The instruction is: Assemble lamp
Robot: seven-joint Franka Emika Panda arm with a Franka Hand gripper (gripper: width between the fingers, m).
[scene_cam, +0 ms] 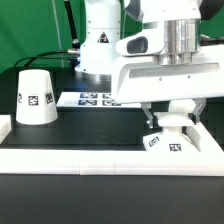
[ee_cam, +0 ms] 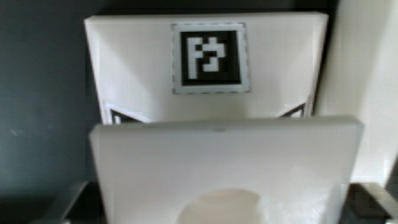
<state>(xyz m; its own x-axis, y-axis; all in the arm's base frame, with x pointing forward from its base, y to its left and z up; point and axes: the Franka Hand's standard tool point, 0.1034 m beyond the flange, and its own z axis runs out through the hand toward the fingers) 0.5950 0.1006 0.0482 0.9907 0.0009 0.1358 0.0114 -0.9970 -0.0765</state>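
The lamp base (scene_cam: 165, 140), a small angular white block with square tags, stands on the dark table next to the white front rim, at the exterior view's right. My gripper (scene_cam: 170, 122) has come down over it with one finger on each side. It looks shut on the base. In the wrist view the base (ee_cam: 210, 100) fills the picture, with a tag on its far face and a round hollow in its near part, and the gripper (ee_cam: 222, 212) straddles it. The cone shade (scene_cam: 35, 97) stands upright at the exterior view's left, apart from the gripper. The bulb is not in view.
The marker board (scene_cam: 95, 99) lies flat on the table between the shade and the robot's white body (scene_cam: 100, 45). A raised white rim (scene_cam: 90, 157) runs along the front of the table and up its left side.
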